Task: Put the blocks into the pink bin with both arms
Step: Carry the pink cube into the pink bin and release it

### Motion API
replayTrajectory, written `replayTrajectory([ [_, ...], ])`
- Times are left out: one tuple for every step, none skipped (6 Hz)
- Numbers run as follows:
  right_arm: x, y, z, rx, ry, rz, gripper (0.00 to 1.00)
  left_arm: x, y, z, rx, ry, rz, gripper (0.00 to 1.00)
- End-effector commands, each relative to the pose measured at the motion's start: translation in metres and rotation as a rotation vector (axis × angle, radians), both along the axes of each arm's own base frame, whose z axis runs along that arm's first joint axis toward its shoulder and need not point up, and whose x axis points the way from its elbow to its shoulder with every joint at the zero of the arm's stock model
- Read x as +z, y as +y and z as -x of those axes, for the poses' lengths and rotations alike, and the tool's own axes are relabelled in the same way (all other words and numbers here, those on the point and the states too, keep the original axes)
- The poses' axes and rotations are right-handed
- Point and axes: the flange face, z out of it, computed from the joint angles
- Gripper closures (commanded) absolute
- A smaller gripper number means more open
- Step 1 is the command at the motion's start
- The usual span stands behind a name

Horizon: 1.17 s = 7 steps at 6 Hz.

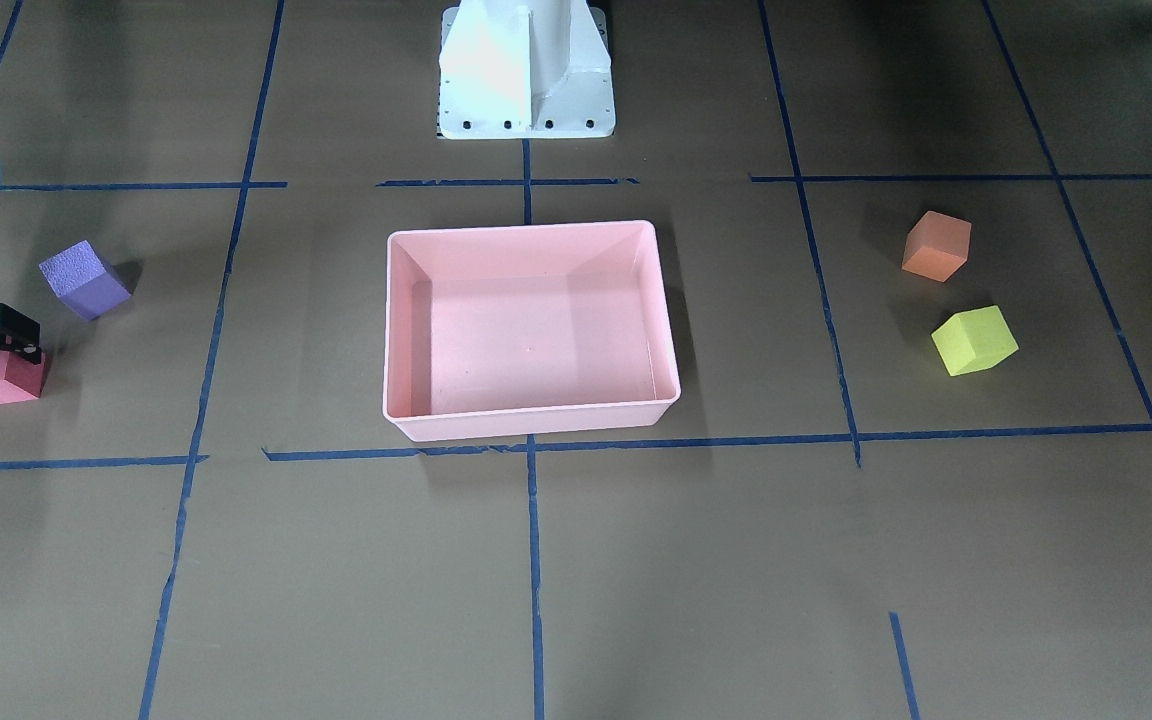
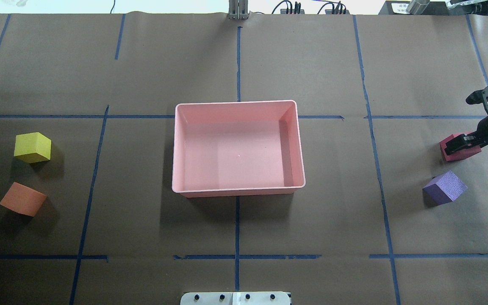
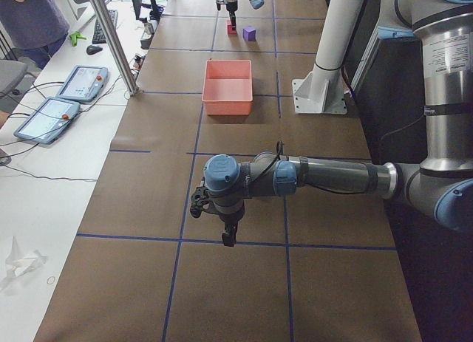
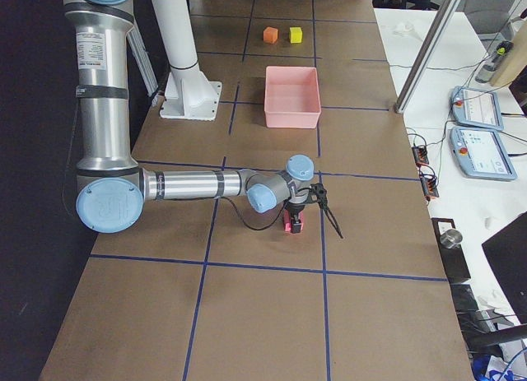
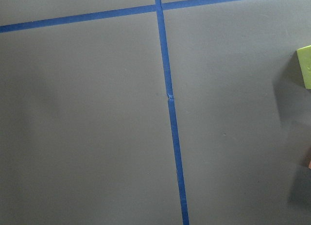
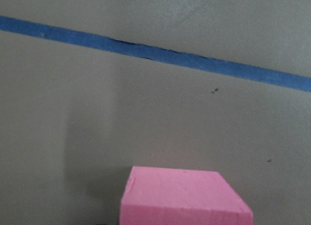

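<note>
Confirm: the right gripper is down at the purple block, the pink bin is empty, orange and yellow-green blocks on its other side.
Wrong block: the overhead exterior view shows the right gripper at the red block, the purple block lying apart. The pink bin is empty, the orange block and yellow-green block on its other side.

Pale pink bin (image 2: 227, 156), purple block (image 2: 444, 188)

A shallow pink bin (image 2: 239, 191) sits upright mid-tabletop (image 2: 142, 63). The yellow-green cube (image 2: 32, 147) and orange cube (image 2: 23, 199) lie close together on the robot's left. The purple cube (image 2: 444, 187) and red cube (image 2: 449, 155) lie on its right.
</note>
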Motion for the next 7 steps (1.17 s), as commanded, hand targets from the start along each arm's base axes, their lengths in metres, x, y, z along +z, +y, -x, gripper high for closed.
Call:
replayTrajectory([
  [-0.018, -0.007, 0.005, 0.004, -0.019, -0.023, 0.72, 0.0, 0.0, 0.0, 0.0, 0.0, 0.0, 0.0],
  [-0.06, -0.012, 0.006, 0.03, -0.058, -0.055, 0.73, 0.0, 0.0, 0.0, 0.0, 0.0, 0.0, 0.0],
  [-0.116, -0.029, 0.02, 0.116, -0.134, -0.008, 0.73, 0.0, 0.0, 0.0, 0.0, 0.0, -0.003, 0.0],
  [-0.184, -0.056, 0.044, 0.195, -0.185, 0.048, 0.72, -0.001, -0.001, 0.0, 0.0, 0.0, -0.009, 0.0],
  [-0.265, -0.064, 0.114, 0.228, -0.225, 0.13, 0.72, -0.004, -0.002, 0.0, 0.0, 0.0, -0.016, 0.0],
  [-0.331, -0.063, 0.165, 0.278, -0.219, 0.187, 0.71, -0.006, -0.002, 0.0, 0.0, -0.001, -0.021, 0.0],
  [-0.404, -0.048, 0.221, 0.331, -0.168, 0.237, 0.71, -0.01, -0.007, -0.001, -0.001, 0.0, -0.031, 0.0],
])
